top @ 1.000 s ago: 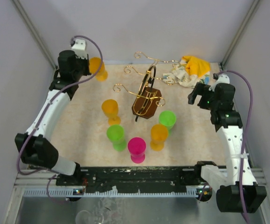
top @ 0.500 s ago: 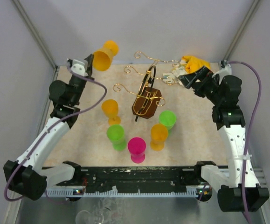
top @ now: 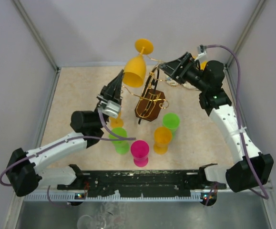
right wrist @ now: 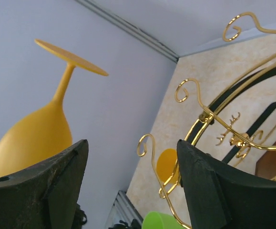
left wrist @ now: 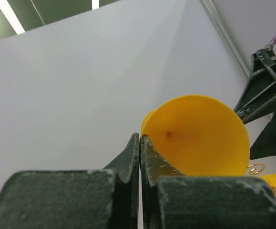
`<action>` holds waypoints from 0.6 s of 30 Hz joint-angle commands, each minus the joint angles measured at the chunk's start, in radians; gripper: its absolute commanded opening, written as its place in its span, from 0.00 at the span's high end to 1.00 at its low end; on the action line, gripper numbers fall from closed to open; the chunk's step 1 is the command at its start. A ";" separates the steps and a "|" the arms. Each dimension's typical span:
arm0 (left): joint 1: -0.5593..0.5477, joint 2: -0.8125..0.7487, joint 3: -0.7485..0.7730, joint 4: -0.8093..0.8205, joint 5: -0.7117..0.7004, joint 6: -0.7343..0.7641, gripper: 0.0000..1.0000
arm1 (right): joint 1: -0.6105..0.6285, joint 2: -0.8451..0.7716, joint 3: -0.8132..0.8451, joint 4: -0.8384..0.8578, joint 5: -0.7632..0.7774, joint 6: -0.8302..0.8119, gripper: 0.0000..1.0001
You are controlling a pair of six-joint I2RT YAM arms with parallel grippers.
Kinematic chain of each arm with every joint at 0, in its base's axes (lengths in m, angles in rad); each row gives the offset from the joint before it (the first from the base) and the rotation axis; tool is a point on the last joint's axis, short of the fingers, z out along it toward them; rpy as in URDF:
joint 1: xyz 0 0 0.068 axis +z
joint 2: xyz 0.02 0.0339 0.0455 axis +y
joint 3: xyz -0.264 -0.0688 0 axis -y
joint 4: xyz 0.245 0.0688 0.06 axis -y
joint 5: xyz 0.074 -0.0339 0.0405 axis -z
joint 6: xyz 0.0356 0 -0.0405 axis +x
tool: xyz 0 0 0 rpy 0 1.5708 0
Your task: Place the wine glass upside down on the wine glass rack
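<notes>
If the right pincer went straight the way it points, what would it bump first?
The right pincer would probably meet the gold curly arms of the rack first; they show between its open fingers. The upside-down yellow glass is just off to the side, though depth is unclear.

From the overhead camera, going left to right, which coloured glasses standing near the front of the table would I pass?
Left green glass → pink glass → orange glass → right green glass.
</notes>
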 commanded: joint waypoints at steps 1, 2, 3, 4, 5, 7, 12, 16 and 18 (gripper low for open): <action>-0.087 0.079 -0.052 0.311 -0.145 0.235 1.00 | 0.037 0.029 0.088 0.179 -0.031 0.089 0.25; -0.093 0.094 -0.065 0.362 -0.159 0.237 1.00 | 0.044 0.038 0.099 0.180 -0.033 0.090 0.25; -0.099 0.105 -0.074 0.410 -0.170 0.238 1.00 | 0.050 0.046 0.110 0.182 -0.034 0.091 0.25; -0.108 0.119 -0.081 0.427 -0.179 0.243 1.00 | 0.055 0.051 0.114 0.189 -0.034 0.093 0.25; -0.115 0.129 -0.084 0.452 -0.188 0.252 1.00 | 0.059 0.056 0.115 0.201 -0.035 0.100 0.25; -0.132 0.157 -0.091 0.514 -0.204 0.280 1.00 | 0.066 0.062 0.110 0.235 -0.040 0.125 0.25; -0.165 0.229 -0.094 0.636 -0.220 0.344 1.00 | 0.079 0.092 0.110 0.263 -0.064 0.160 0.25; -0.184 0.254 -0.092 0.645 -0.216 0.349 1.00 | 0.083 0.116 0.108 0.300 -0.094 0.195 0.25; -0.190 0.258 -0.095 0.656 -0.215 0.342 1.00 | 0.087 0.127 0.105 0.323 -0.103 0.215 0.25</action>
